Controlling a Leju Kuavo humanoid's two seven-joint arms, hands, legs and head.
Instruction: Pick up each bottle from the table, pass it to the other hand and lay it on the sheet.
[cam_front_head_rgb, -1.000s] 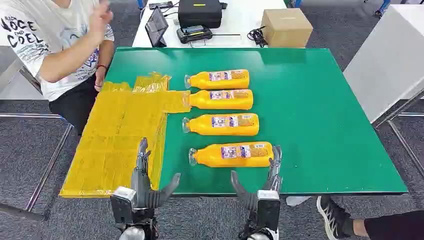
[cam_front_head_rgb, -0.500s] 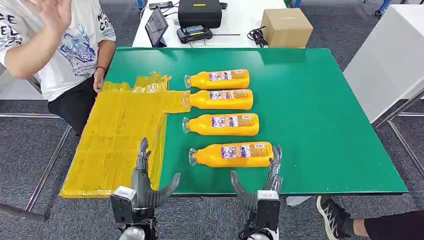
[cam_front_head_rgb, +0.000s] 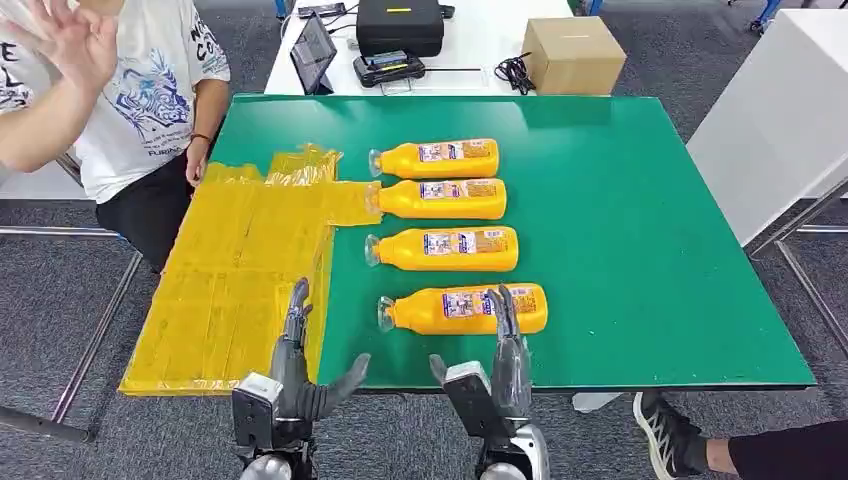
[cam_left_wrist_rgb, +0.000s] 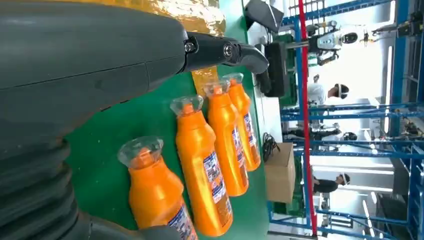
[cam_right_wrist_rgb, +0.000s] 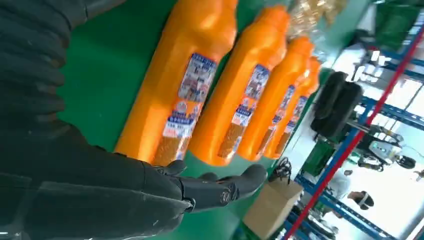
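Observation:
Several orange bottles with clear caps lie in a row on the green table (cam_front_head_rgb: 640, 230), caps toward the yellow sheet (cam_front_head_rgb: 230, 280). The nearest bottle (cam_front_head_rgb: 462, 309) lies by the front edge; the same bottle (cam_right_wrist_rgb: 177, 85) shows in the right wrist view. My right hand (cam_front_head_rgb: 495, 375) is open at the table's front edge, its fingertips (cam_front_head_rgb: 500, 300) over this bottle's label. My left hand (cam_front_head_rgb: 295, 370) hangs open at the front edge beside the sheet, holding nothing. The left wrist view looks along the bottle row (cam_left_wrist_rgb: 205, 165) from the cap end.
A person in a white printed shirt (cam_front_head_rgb: 130, 90) sits at the table's far left with one hand raised. Behind the table stands a white table with a black case (cam_front_head_rgb: 400, 25), a tablet (cam_front_head_rgb: 313, 50) and a cardboard box (cam_front_head_rgb: 573, 55). Someone's shoe (cam_front_head_rgb: 665, 430) is at bottom right.
My right hand has swung left and turned, its fingers now reaching over the nearest bottle's label. My left hand shifted slightly right. The person's raised hand moved left.

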